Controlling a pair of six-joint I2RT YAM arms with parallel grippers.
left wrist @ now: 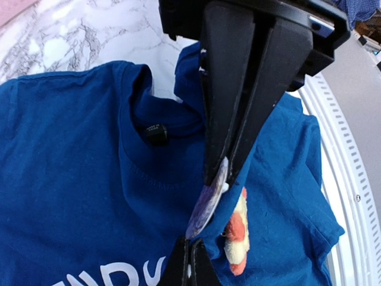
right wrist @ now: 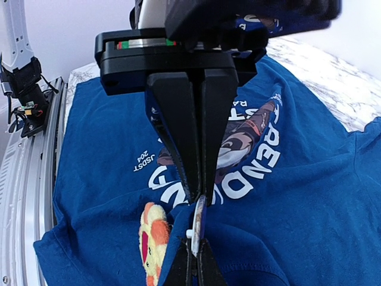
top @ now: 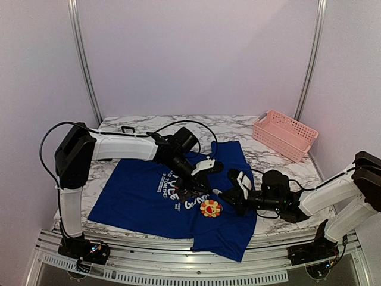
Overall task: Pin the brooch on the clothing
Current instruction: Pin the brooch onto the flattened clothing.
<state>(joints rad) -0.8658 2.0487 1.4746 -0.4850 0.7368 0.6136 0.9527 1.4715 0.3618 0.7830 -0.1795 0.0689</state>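
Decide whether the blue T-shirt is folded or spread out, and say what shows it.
Spread out: the T-shirt lies open on the marble table, its chest print showing.

Robotics lab work cell

The left arm (top: 125,147) and the right arm (top: 333,189) stood bolted to a slotted aluminium rail (top: 178,257) at the near edge of a marble-patterned surface (top: 137,124), with black cables (top: 189,121) looping off them. Bare pale walls (top: 196,53) closed it in, metal frame posts (top: 84,59) ran up the back corners, and a pink plastic basket (top: 284,134) sat far right.
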